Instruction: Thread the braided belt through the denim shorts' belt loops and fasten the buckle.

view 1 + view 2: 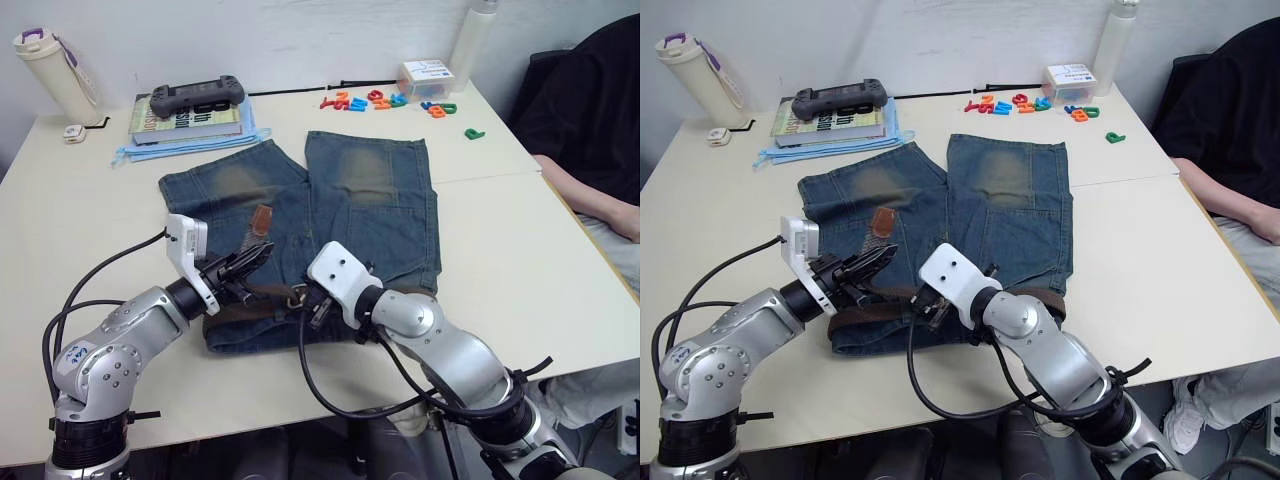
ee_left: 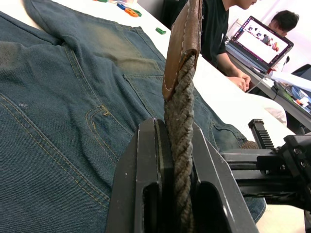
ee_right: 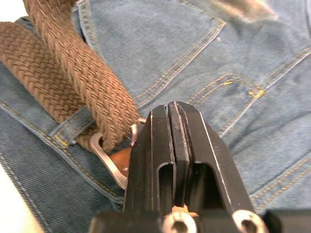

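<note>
The denim shorts lie flat on the table, waistband toward me. The braided belt runs along the waistband and under a belt loop. My left gripper is shut on the belt's free end, just below its tan leather tip, which sticks up over the shorts' left leg. The silver buckle with its tan tab sits at the waistband's middle. My right gripper is shut, its fingers resting against the buckle with nothing seen between them.
At the table's back stand a stack of books with a game controller, a bottle, coloured plastic letters and a white box. A person sits at the right edge.
</note>
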`<action>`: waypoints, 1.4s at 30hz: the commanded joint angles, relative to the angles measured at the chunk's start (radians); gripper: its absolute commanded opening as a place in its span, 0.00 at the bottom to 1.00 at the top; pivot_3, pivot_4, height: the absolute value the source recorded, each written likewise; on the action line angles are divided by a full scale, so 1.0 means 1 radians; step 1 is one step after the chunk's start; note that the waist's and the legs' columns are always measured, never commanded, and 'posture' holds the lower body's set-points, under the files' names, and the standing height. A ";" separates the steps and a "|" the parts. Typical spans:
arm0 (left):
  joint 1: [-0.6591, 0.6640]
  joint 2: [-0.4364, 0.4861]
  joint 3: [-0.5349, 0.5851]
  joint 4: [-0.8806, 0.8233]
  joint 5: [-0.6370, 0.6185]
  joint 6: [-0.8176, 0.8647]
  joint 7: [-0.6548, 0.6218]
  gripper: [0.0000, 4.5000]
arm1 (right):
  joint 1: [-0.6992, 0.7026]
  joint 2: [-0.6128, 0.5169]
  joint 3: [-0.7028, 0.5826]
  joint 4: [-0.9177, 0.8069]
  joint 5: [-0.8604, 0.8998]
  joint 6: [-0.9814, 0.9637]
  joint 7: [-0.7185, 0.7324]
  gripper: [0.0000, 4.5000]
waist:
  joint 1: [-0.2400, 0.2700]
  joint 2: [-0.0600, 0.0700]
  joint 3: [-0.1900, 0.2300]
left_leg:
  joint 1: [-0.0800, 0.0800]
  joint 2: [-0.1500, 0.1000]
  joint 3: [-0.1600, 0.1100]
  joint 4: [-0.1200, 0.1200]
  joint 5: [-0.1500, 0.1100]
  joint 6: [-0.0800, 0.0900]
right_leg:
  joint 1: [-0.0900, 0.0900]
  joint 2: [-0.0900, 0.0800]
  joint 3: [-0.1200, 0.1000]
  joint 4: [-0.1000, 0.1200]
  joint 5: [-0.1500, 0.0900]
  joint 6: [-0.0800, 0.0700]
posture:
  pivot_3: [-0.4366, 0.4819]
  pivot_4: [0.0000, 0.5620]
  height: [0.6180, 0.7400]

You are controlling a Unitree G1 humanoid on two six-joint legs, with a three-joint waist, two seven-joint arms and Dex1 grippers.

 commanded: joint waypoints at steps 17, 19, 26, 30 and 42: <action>-0.016 0.018 0.022 -0.025 -0.015 -0.005 -0.006 0.00 | 0.009 -0.030 0.134 -0.016 -0.143 -0.084 0.018 0.00 | 0.000 0.000 0.000 | 0.000 0.000 0.000 -0.001 0.000 0.000 | 0.000 0.000 0.000 -0.001 0.000 0.000 | 0.48 0.27 0.79; -0.018 0.019 0.023 -0.024 -0.014 -0.005 -0.006 0.00 | 0.010 -0.037 0.147 -0.011 -0.151 -0.089 0.029 0.00 | 0.000 0.000 0.000 | 0.000 0.000 0.000 -0.001 0.000 0.000 | 0.000 0.000 -0.001 -0.001 0.000 0.000 | 0.48 0.27 0.79; -0.022 0.018 0.021 -0.022 -0.013 -0.004 -0.004 0.00 | 0.011 -0.059 0.220 0.028 -0.213 -0.122 0.051 0.00 | 0.000 0.000 0.000 | 0.000 0.000 0.000 -0.001 0.000 0.000 | 0.000 0.000 -0.001 -0.002 0.000 0.000 | 0.48 0.27 0.79; -0.031 0.012 0.016 -0.026 -0.015 -0.004 0.003 0.00 | 0.023 -0.063 0.254 0.076 -0.267 -0.154 0.049 0.00 | -0.001 0.000 0.000 | 0.000 0.000 0.000 -0.001 0.000 0.000 | 0.000 0.000 -0.001 -0.002 0.000 0.000 | 0.48 0.27 0.79; -0.201 -0.055 -0.084 0.014 0.011 0.021 0.035 0.00 | 0.064 -0.100 0.257 0.167 -0.349 -0.300 0.126 0.00 | 0.000 0.000 0.000 | 0.000 0.000 0.000 -0.001 0.000 0.000 | 0.001 0.000 -0.001 -0.002 0.000 0.000 | 0.48 0.27 0.79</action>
